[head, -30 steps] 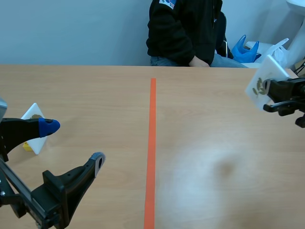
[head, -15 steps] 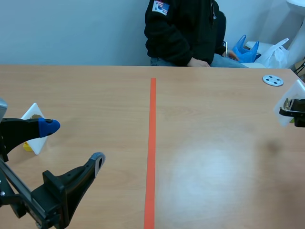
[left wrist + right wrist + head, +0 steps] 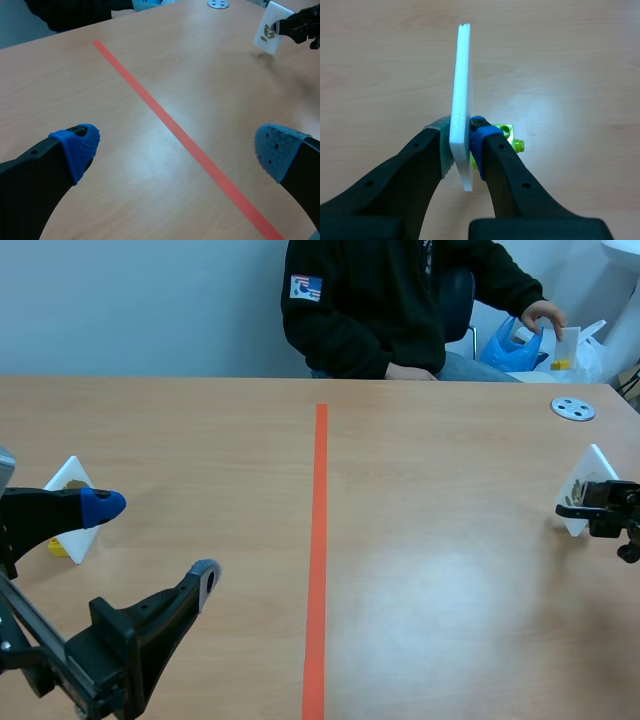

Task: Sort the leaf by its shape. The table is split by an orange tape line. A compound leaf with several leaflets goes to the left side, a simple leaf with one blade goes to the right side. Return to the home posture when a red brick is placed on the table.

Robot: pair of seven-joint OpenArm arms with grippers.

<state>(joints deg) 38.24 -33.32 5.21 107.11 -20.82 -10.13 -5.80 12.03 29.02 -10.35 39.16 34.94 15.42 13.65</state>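
Now: right gripper clamped on a leaf card, right of the tape line.
Scene view: the right gripper pinches the white card upright near the table's right edge, well right of the tape line; whether it touches the table is unclear. The left gripper hangs wide open and empty, with a second card behind it. A person sits across the table. Left wrist view: both blue pads stand far apart with nothing between; the distant card shows a dark leaf. Right wrist view: the fingers press the card's edge between them, a green brick just beside it.
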